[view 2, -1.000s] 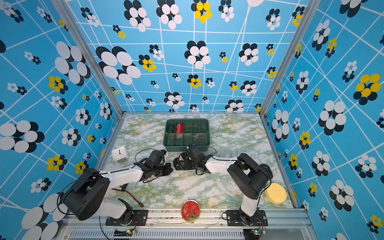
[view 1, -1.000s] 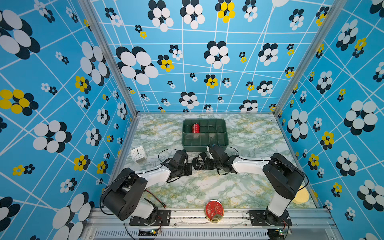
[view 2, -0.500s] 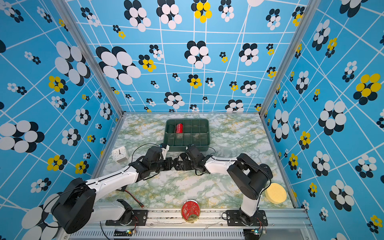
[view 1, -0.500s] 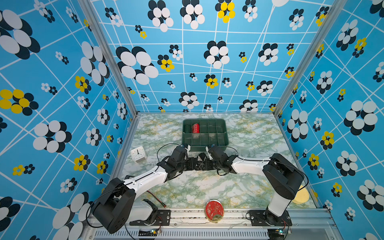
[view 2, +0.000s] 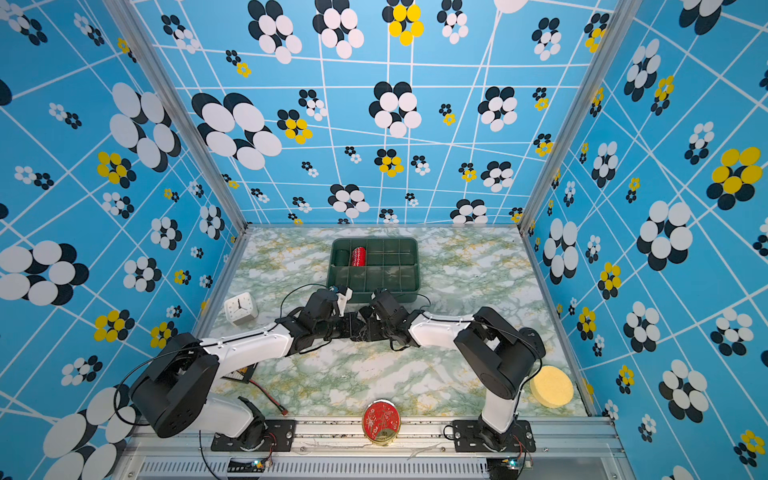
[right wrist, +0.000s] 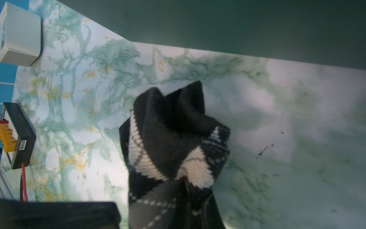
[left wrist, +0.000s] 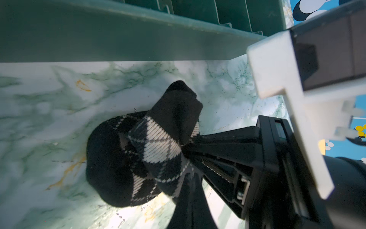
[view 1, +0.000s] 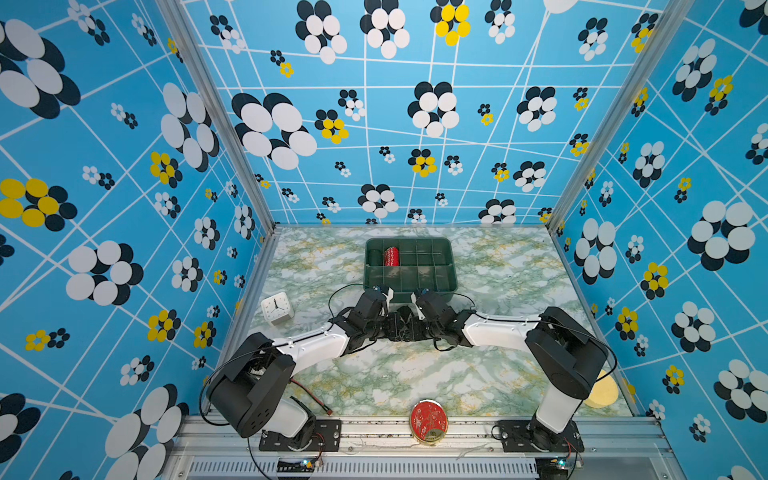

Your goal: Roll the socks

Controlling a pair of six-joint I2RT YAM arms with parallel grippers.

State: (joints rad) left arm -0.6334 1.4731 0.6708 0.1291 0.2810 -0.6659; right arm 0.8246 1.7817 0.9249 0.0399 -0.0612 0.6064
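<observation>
The socks are a crumpled black bundle with grey and white argyle diamonds, lying on the marble table just in front of the green tray. In both top views my two grippers meet over them. My left gripper comes in from the left and is shut on the socks; its dark tips pinch a fold. My right gripper comes in from the right and is shut on the other side of the socks, its tips buried in the fabric. The bundle's underside is hidden.
The tray's front wall stands right behind the socks. A red roll and a dark green roll sit in its back compartments. There is a white clock at left, a red tin at the front edge, a yellow sponge at right and a black box with a red cable.
My left gripper has moved right and toward the tray, up against the sock bundle. The right gripper has stayed on the socks in nearly the same place.
</observation>
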